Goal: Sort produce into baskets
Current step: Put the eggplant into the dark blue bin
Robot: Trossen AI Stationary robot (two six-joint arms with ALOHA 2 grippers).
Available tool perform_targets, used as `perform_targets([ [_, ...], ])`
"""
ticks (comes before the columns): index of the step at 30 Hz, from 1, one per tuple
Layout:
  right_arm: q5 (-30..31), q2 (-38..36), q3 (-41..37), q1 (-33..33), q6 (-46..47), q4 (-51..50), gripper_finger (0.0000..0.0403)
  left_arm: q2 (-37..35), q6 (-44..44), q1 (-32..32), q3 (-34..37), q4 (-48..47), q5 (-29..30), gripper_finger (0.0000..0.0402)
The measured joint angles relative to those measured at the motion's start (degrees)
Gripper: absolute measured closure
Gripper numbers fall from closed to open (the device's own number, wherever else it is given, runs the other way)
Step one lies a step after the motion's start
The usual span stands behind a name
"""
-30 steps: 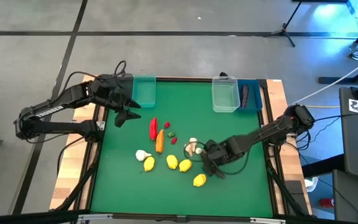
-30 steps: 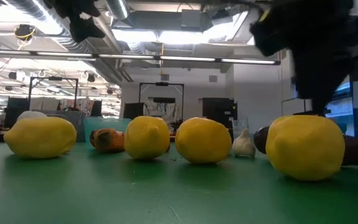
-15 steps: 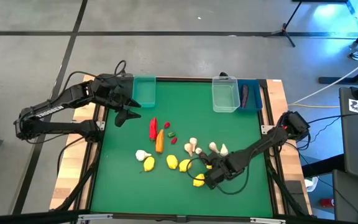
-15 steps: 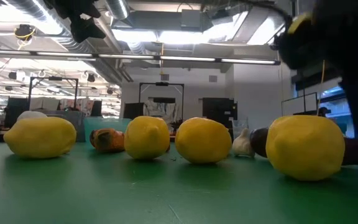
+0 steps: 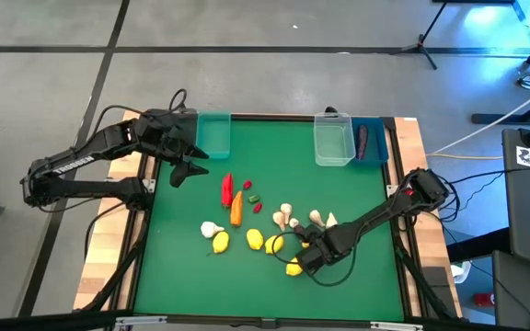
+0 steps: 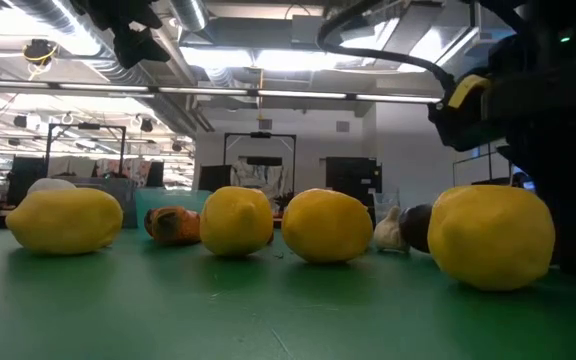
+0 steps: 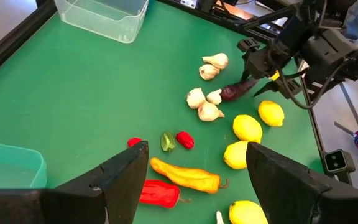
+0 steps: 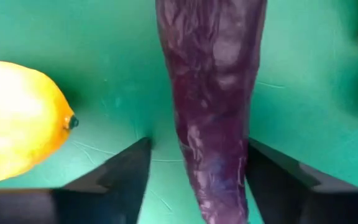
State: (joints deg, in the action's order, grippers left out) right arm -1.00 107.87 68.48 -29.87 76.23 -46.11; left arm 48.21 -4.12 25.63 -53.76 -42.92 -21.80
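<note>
No legible text or labels.

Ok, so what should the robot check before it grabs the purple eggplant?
1. Right hand open: ok, its fingers stand apart.
2. Eggplant between the fingers: ok, one finger on each side.
3. Lemon out of the grip: ok, it lies outside the fingers, apart from the eggplant.
4. Hand low enough to close: ok, its fingers are down near the table.
5. Drop-off spot known: ok, the blue bin at the back already holds the other eggplant.
6. Left hand out of the way: ok, it waits open by the teal bin.
</note>
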Motion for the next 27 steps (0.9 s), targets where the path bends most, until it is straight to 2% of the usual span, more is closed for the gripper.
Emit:
perform_targets([
  [9, -1.32, 0.0, 0.01, 0.0, 0.13, -0.17, 0.0321, 0.0, 1.18, 0.0, 0.0, -0.02, 0.36, 0.0135],
  [15, -1.31, 0.05, 0.67, 0.03, 0.24, -0.07, 0.0323, 0.0, 1.19, 0.0, 0.0, -0.02, 0.95, 0.0135],
  [20, -0.62, 0.07, 2.96, 1.92, -0.61, -0.62, 0.0297, 0.0, 1.2, 0.0, 0.0, -0.04, 1.03, 0.0135],
  [27, -0.05, 0.07, 5.17, 7.09, -12.06, -4.42, 0.0325, 0.0, 1.32, -0.01, 0.0, -0.13, 1.09, 0.0135],
])
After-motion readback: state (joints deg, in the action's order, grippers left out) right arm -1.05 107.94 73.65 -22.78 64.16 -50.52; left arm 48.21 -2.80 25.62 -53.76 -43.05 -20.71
